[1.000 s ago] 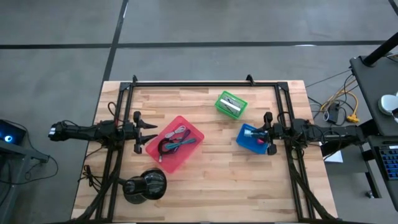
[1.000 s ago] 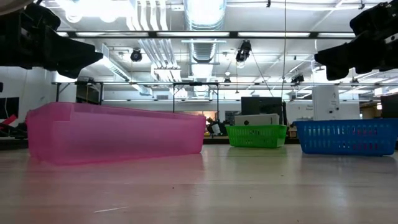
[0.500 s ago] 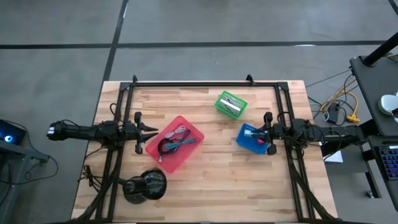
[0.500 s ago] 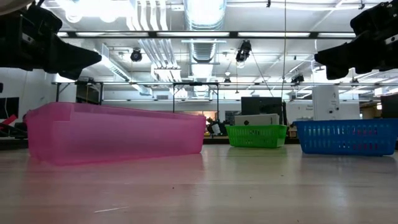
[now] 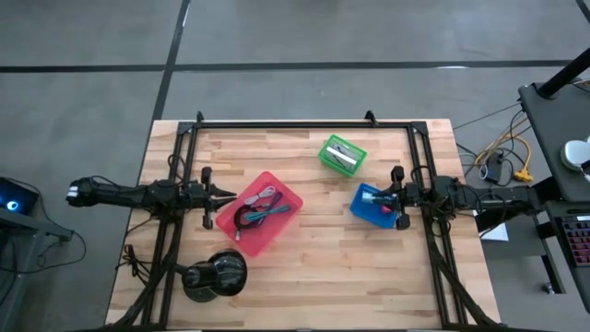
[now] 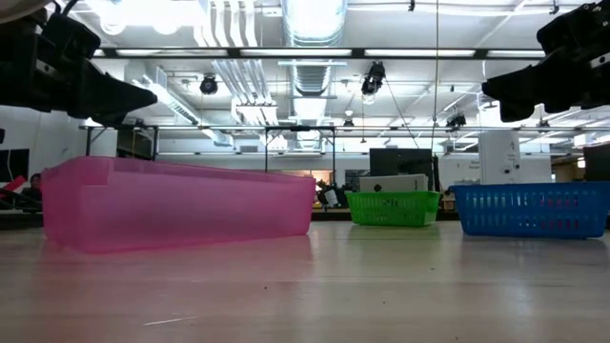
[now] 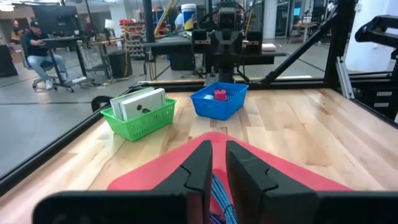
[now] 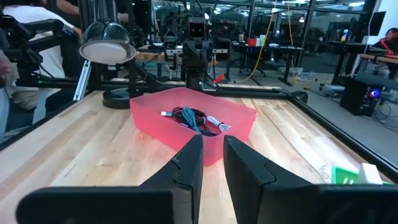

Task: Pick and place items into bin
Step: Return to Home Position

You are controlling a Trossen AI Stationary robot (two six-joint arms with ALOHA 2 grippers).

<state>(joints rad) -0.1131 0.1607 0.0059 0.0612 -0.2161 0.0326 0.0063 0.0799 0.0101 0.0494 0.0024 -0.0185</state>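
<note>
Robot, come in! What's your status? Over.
Left claw shut, empty, by pink bin; right claw same, over blue bin. Cords in pink bin. Black round object apart.

Low view: pink bin (image 6: 176, 205) wall hides cords (image 5: 256, 214); blue bin (image 5: 359, 207) contents too small; green bin (image 8: 345, 174) whole in picture.

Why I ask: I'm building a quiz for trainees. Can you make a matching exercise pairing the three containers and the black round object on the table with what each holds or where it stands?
Things:
1. pink bin
2. green basket
3. blue basket
4. black round object

Matches:
a. holds a small red block
b. holds tangled cords
c. holds whitish flat packs
d. stands on bare wood, in no container

Pairs: 1-b, 2-c, 3-a, 4-d
</note>
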